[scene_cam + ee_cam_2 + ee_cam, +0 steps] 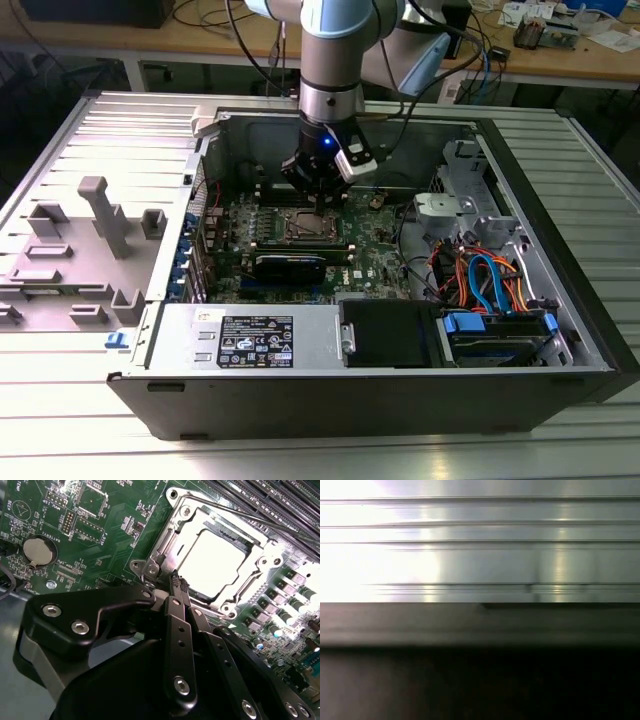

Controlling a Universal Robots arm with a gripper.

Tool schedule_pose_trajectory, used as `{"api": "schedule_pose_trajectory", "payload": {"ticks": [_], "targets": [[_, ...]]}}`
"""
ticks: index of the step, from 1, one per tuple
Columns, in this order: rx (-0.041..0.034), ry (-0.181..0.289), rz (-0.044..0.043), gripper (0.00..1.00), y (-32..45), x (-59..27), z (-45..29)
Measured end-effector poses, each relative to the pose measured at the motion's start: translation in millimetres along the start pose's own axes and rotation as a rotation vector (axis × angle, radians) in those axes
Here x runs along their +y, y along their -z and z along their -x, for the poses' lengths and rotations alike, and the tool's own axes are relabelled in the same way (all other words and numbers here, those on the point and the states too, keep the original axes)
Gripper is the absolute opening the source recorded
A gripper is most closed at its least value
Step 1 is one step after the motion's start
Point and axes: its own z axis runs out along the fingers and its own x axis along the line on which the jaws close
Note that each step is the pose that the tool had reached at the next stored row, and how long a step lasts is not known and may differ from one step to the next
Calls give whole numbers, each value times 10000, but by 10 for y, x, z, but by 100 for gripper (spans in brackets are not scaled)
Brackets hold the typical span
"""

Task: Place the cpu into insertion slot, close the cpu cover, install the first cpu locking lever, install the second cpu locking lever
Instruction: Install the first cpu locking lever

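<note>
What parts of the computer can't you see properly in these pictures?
- Insertion slot: its inside is hidden by the cpu and glare in the second wrist view.
- Cpu cover: in the exterior view, the gripper hides its far side.
- Locking levers: too thin to follow in the exterior view.

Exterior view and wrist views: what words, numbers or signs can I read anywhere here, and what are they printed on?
Black label on the metal box, exterior view: rows of print and symbols, too small to read.
Green circuit board, second wrist view: small white lettering beside the parts, turned and too fine to quote reliably.
First wrist view: no text.
</note>
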Motion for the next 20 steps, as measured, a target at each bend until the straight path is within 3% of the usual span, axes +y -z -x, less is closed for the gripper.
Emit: {"api": "schedule_pose_trajectory", "payload": {"ticks": [7,20], "targets": [[15,50,-18,11,10,22,-5],[15,71,34,11,-2,29,-3]]}}
